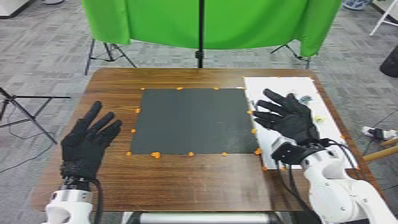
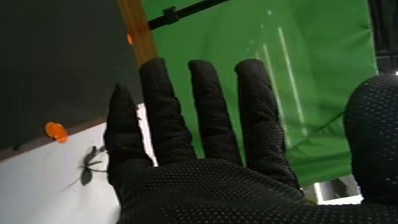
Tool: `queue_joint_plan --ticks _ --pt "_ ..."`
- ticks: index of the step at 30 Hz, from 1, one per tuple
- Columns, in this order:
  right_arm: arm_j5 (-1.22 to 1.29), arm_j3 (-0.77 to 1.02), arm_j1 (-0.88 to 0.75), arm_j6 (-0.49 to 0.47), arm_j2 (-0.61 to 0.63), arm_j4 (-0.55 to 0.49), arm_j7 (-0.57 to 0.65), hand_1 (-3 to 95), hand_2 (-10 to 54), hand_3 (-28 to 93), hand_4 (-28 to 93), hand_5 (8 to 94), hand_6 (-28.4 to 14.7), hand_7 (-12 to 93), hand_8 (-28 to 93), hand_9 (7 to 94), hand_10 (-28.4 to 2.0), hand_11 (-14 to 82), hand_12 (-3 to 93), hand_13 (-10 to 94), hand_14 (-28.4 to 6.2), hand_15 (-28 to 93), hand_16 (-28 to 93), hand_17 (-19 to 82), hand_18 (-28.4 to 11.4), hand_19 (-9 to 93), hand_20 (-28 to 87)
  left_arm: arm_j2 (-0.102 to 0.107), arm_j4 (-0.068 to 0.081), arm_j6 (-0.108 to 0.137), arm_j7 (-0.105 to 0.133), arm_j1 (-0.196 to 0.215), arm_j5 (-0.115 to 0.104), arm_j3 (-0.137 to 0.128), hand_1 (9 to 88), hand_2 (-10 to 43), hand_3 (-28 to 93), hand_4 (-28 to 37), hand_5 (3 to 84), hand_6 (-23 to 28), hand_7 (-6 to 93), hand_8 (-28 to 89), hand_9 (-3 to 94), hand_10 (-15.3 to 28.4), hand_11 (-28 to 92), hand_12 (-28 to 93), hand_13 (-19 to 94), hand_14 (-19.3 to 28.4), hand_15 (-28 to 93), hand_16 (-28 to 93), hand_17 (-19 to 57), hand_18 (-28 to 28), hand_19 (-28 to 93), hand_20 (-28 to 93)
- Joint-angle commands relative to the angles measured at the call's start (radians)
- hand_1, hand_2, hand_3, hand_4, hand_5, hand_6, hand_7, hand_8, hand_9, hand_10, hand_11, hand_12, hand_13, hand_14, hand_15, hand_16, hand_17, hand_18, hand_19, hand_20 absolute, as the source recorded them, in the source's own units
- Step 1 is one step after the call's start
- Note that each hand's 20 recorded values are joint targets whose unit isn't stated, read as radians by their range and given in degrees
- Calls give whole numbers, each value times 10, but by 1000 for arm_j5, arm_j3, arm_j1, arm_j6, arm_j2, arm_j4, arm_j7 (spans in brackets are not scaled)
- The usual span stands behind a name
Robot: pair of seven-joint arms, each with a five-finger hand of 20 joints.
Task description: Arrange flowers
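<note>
The flowers [image 1: 305, 99] lie on the white sheet [image 1: 275, 85] along the right side of your table, just to the right of your right hand [image 1: 286, 119] as you see it in the head view. They are small there, so the most you can fairly say is that one looks greyish and another yellow. Your right hand is over the sheet, its fingers straight and spread, its thumb standing well away from them, and nothing is held. From the right wrist view, you see the same open palm, with a small dark leafy sprig [image 2: 87, 167] lying on the white surface beyond the fingers.

Next to the sheet, you have a dark square mat [image 1: 191, 121] on the middle of the brown wooden table [image 1: 195, 185]. Orange tabs [image 1: 155, 155] sit around the edges of the mat, and more run along the edge of the sheet nearest to it.

Your left hand [image 1: 82, 145] is over the left side of the table, apart from the mat; its fingers are extended, with gaps between them, and it holds nothing.

Past the far edge of your table, a green cloth [image 1: 160, 22] hangs by a dark upright pole [image 1: 201, 35]. Black tripod legs [image 1: 109, 52] stand on the grey carpet [image 1: 44, 55] beyond it.
</note>
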Motion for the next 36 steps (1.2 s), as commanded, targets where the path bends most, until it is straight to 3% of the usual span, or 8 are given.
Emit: queue_joint_plan --ticks 1,5,12,17,22,28,35,36 --pt "11 -4 -4 12 2 -12 -2 164 25 729 -283 466 29 130 -125 460 -129 92 128 350 -185 251 167 9 -245 480 192 3 -1 7 -3 15 4 2 193 64 774 -283 332 38 107 -107 308 172 172 88 211 266 404 -81 -113 284 527 6" --pt "9 -4 -2 11 -1 -12 1 161 25 731 -283 465 29 130 -125 460 -130 92 128 350 -186 251 167 9 -246 481 192 9 -3 10 -4 17 0 5 193 64 775 -283 332 38 107 -107 308 171 173 88 212 266 405 -81 -113 284 529 2" --pt "-41 -14 1 42 31 -30 3 163 24 736 -283 464 28 129 -125 460 -130 93 128 353 -185 254 168 10 -245 482 192 26 -4 16 27 24 -12 8 192 64 775 -283 331 38 107 -107 308 172 172 88 212 267 406 -81 -113 284 532 -3" --pt "-117 17 -51 83 99 -91 -10 179 19 739 -283 450 15 126 -122 465 -137 100 132 368 -183 272 170 19 -242 494 199 32 -12 18 26 31 -11 -12 190 63 775 -283 331 38 107 -107 307 171 172 88 212 267 405 -82 -113 284 532 -7" --pt "-348 75 -141 192 159 -190 88 203 0 771 -282 442 2 140 -126 486 -148 148 136 410 -175 366 150 62 -246 569 231 28 -23 17 17 50 -4 -36 191 64 774 -283 330 38 107 -107 307 172 173 88 212 267 405 -81 -113 284 533 -9" --pt "-824 -19 -118 349 247 -263 464 249 -28 772 -282 495 -27 161 -133 564 -161 280 140 505 -155 556 97 156 -247 701 256 33 -28 20 32 66 -9 -44 191 63 775 -283 330 39 107 -107 307 171 174 88 212 267 406 -81 -112 284 534 -11" --pt "-1238 -163 -53 196 273 -255 822 300 -57 755 -272 575 -48 177 -132 636 -162 408 166 599 -136 670 106 251 -238 804 255 52 -29 30 62 78 -21 -37 192 63 775 -283 329 39 106 -107 307 173 173 88 211 268 406 -82 -112 284 535 -14" --pt "-1267 -176 -51 175 274 -253 851 307 -60 750 -269 582 -50 178 -131 640 -165 417 168 605 -136 678 109 260 -240 813 253 45 -27 25 52 75 -16 -37 192 63 775 -283 329 39 106 -107 307 173 173 88 211 268 406 -82 -112 284 535 -14"
